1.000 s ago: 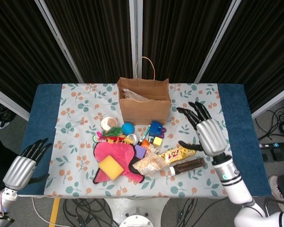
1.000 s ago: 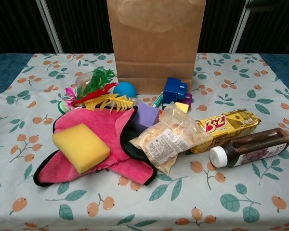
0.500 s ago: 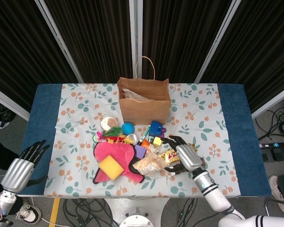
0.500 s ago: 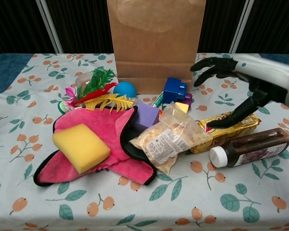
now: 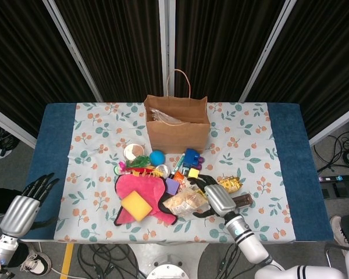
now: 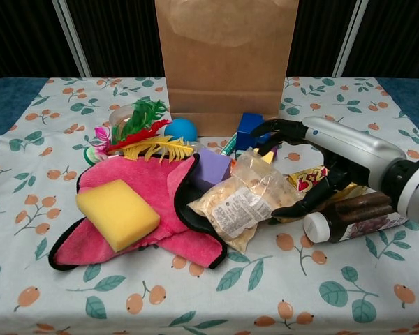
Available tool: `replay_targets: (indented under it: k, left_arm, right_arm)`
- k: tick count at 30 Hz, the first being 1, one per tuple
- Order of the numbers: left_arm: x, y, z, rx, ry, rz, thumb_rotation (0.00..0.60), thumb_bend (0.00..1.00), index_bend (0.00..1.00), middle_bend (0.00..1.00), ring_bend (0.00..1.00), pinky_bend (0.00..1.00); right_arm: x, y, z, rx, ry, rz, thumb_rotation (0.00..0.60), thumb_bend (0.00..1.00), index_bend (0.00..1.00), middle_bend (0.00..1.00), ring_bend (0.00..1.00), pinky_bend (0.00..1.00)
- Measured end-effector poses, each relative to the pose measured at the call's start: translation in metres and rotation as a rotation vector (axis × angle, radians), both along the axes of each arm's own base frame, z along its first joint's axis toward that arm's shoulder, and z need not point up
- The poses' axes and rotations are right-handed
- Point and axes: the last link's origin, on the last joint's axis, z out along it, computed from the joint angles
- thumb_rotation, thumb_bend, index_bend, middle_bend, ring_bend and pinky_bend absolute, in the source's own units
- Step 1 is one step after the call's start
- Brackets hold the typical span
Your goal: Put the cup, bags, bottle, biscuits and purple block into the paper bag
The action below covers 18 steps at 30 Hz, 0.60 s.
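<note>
The right robot hand reaches low over the clutter at the worktop's front right, its black fingers spread and arched above the clear plastic bag of pale snacks, thumb down by the yellow biscuit packet. Whether any fingertip touches the bag cannot be told; it grips nothing that shows. The packet lies partly under the robot hand, and just in front of it lies the dark-filled bottle with a white cap, on its side, cap pointing left.

Left of the snack bag, touching it, sits the purple block, which rests against the edge of a pink cloth with black trim. A yellow sponge lies on that cloth. Behind the cloth are red, yellow and green feathers and a small blue ball. A blue toy brick stands just behind the fingers.

The brown paper bag with a handle stands upright and open at the rear centre of the floral cloth-covered worktop, with something clear inside. A small round cup sits left of the ball.

The left robot hand hangs off the worktop's front left edge, fingers spread, holding nothing.
</note>
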Motion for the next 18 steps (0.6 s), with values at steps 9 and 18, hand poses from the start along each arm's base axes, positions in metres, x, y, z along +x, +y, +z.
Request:
replay_targets:
  k: [9, 18]
  left_arm:
    - [-0.003, 0.000, 0.001, 0.004, 0.000, 0.001, 0.600, 0.00, 0.09, 0.07, 0.06, 0.19]
    - [-0.006, -0.001, 0.000, 0.003, -0.008, 0.007, 0.600, 0.00, 0.09, 0.07, 0.06, 0.19]
  right_arm:
    - [0.010, -0.003, -0.019, -0.017, -0.007, 0.001, 0.600, 0.08, 0.36, 0.38, 0.24, 0.27]
    - [0.013, -0.001, -0.016, -0.092, -0.030, 0.009, 0.600, 0.20, 0.63, 0.57, 0.45, 0.51]
